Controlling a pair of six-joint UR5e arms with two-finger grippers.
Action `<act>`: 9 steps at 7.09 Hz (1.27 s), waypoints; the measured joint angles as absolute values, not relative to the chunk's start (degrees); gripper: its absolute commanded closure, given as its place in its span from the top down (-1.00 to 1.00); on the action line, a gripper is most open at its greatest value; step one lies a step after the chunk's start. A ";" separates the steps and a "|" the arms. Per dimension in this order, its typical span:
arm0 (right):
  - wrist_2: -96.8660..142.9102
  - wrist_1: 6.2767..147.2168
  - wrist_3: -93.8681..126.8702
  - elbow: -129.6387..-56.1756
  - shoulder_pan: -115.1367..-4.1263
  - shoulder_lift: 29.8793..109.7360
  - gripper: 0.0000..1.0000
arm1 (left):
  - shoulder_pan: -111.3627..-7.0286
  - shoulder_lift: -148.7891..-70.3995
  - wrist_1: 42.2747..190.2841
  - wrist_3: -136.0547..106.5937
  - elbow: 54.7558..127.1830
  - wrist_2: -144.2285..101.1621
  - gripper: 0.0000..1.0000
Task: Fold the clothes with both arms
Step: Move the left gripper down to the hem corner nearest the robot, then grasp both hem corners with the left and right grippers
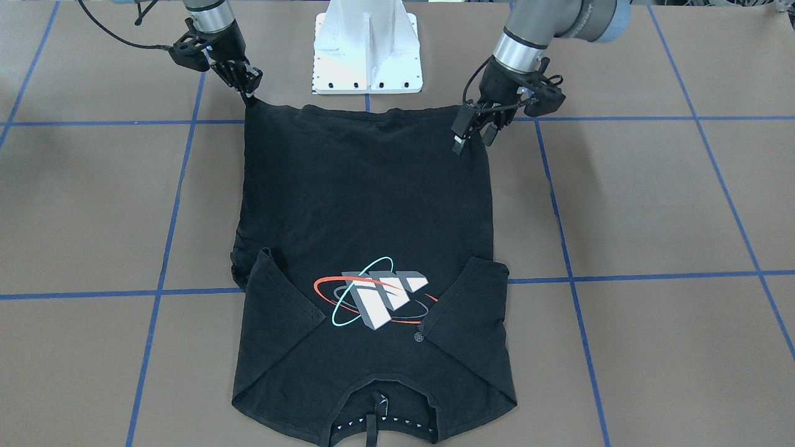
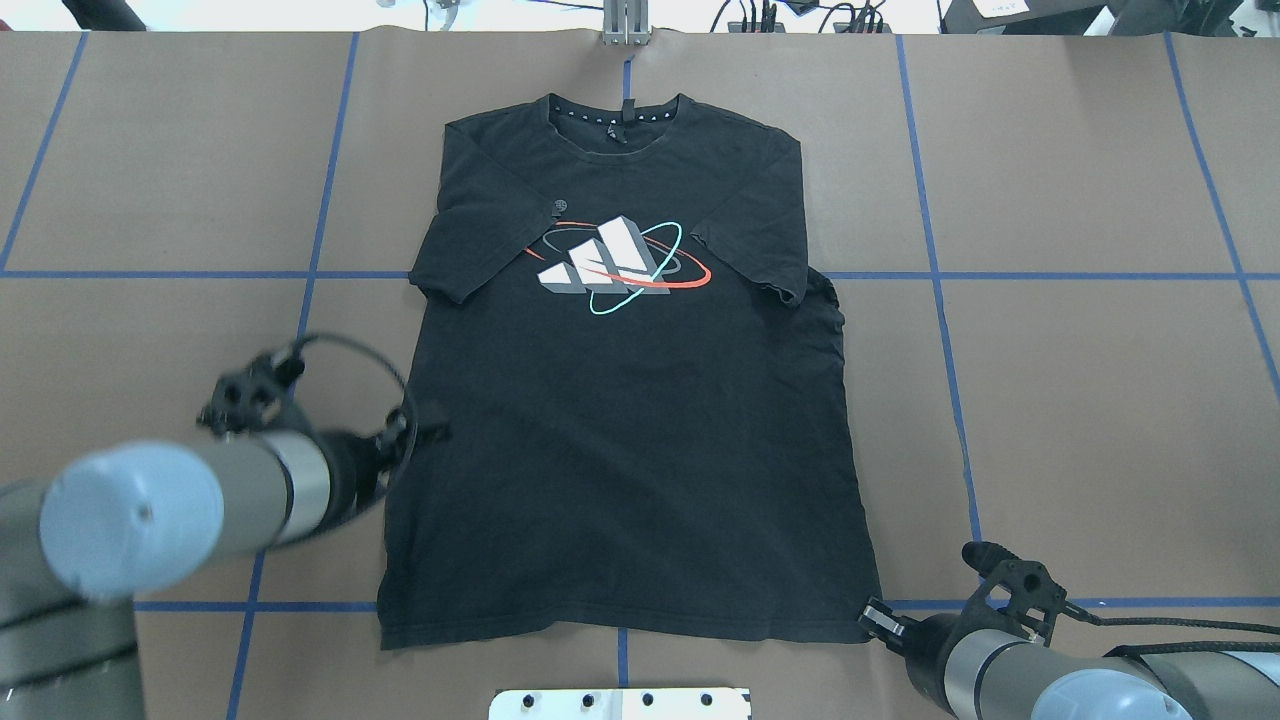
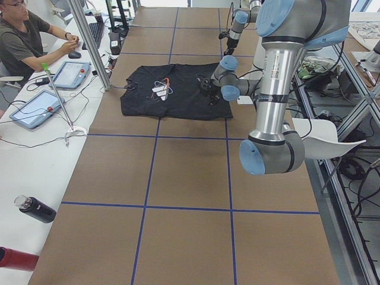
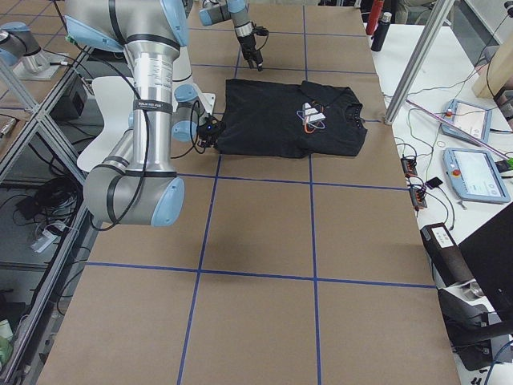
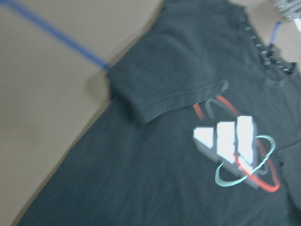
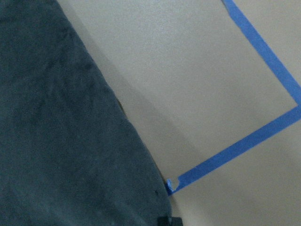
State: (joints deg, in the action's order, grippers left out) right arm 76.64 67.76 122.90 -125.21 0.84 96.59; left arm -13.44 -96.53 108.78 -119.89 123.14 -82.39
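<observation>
The black T-shirt (image 1: 366, 205) lies flat, print up, collar away from the robot, with both sleeves angled in over the chest; it also shows in the overhead view (image 2: 620, 420). My left gripper (image 1: 473, 138) is open and empty, raised over the shirt's left edge near the hem (image 2: 435, 432). Its wrist view shows a blurred sleeve and the print (image 5: 230, 146). My right gripper (image 1: 249, 92) sits low at the right hem corner (image 2: 872, 618) and looks shut on that corner, which rises to a point. The right wrist view shows the shirt's side edge (image 6: 70, 141).
The white pedestal base (image 1: 366, 56) stands just behind the hem. Blue tape lines (image 2: 1050, 275) grid the brown table. Fabric bunches at the shirt's right side (image 2: 828, 300). An operator (image 3: 24, 35) with tablets (image 3: 35, 107) sits beyond the far edge.
</observation>
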 measured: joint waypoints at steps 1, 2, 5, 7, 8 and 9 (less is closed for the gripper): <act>76.62 67.76 122.88 -125.08 0.87 96.64 -1.00 | -8.30 -94.26 108.13 -123.76 123.71 -79.19 0.66; 76.58 67.76 122.87 -125.04 0.87 96.66 -1.00 | -4.29 -92.10 107.88 -126.83 123.71 -76.98 0.58; 76.55 67.76 122.87 -125.06 0.88 96.68 -1.00 | 0.91 -90.23 107.53 -131.25 122.55 -74.96 0.40; 76.55 67.76 122.87 -125.07 0.88 96.68 -1.00 | 1.44 -90.48 107.50 -131.76 121.91 -74.97 0.28; 76.55 67.75 122.87 -125.10 0.88 96.68 -1.00 | 1.57 -90.63 107.49 -131.81 121.79 -75.02 0.10; 76.55 67.71 122.87 -125.11 0.88 96.68 -1.00 | 1.68 -90.68 107.51 -131.83 121.73 -75.03 0.10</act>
